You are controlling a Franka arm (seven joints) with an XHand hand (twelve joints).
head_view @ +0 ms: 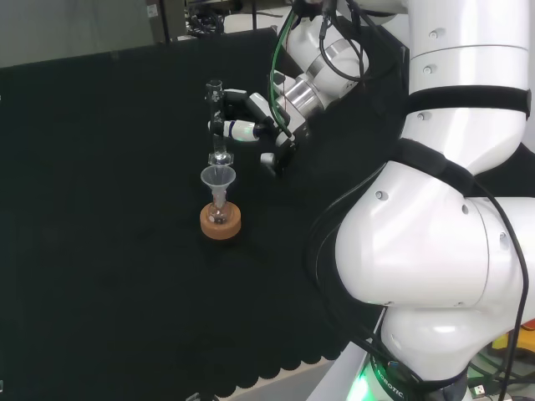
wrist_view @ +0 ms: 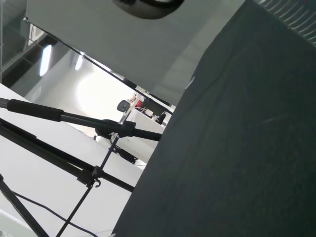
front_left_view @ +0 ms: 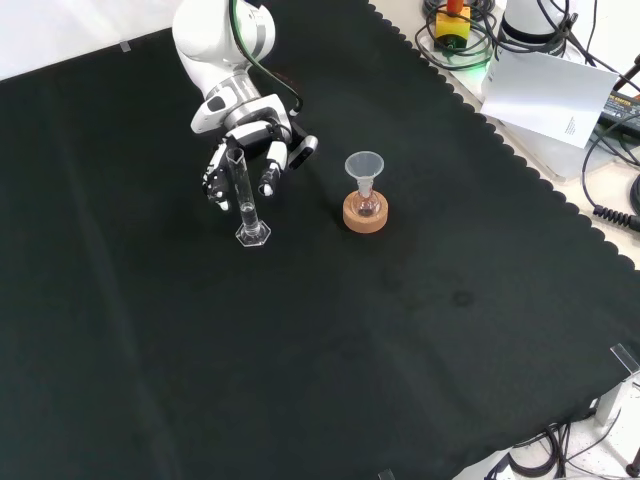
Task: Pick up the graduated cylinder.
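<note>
The graduated cylinder (head_view: 216, 125) (front_left_view: 243, 195), a slim clear tube on a hexagonal foot, stands upright on the black cloth. My hand (head_view: 255, 117) (front_left_view: 248, 140) is right beside its upper half. In the head view two fingers (head_view: 232, 130) reach to the tube from the right. In the front view the fingers (front_left_view: 269, 178) hang down on either side of it, clearly bent. The thumb (front_left_view: 305, 148) sticks out away from the tube. I cannot tell whether any finger touches the glass. A blurred part of the hand (wrist_view: 148, 6) shows in the wrist view.
A small flask with a clear funnel (head_view: 218, 178) (front_left_view: 365, 165) in its neck sits on a cork ring (head_view: 221, 222) (front_left_view: 365, 213), close to the cylinder. The cloth's scalloped edge (front_left_view: 520, 160) runs along the right of the front view. A tripod (wrist_view: 74, 128) stands beyond the bench.
</note>
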